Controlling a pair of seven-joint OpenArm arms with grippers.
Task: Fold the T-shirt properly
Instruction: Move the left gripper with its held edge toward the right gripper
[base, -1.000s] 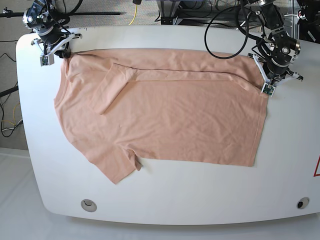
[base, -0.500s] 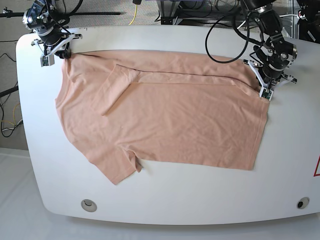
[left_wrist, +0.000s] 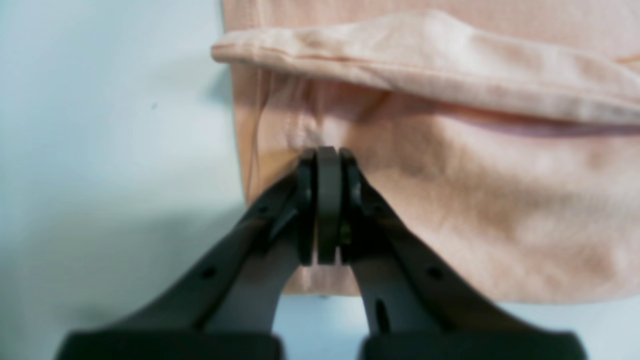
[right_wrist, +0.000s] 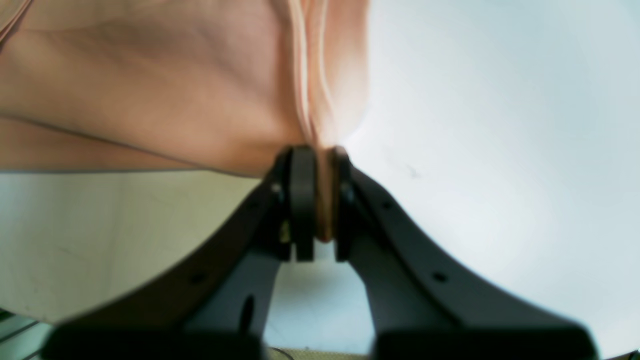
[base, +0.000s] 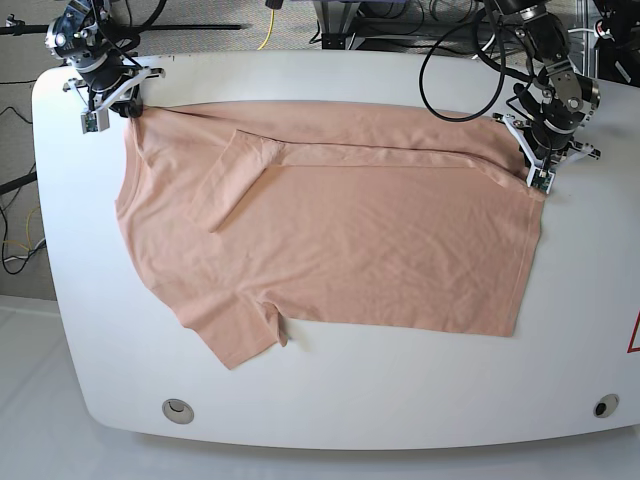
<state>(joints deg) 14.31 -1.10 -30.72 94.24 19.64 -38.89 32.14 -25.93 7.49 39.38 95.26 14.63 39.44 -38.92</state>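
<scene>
While clamped: pincers (base: 132, 108) gripping T-shirt (base: 340, 230) corners.

- Left arm (base: 548, 75): black jointed metal with round housings, white bracket plates at the wrist, a small green board at its 6 o'clock.
- Black cable (base: 455, 70) loops off it toward 9 o'clock.
- Right arm (base: 85, 45): same black-and-white build.
- Fingers (left_wrist: 420, 260): dark curved plastic with small screw holes.

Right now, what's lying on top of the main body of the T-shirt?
A folded-over strip of the T-shirt itself, with one sleeve turned inward, lies along its far edge. What is beneath that fold is covered.
</scene>
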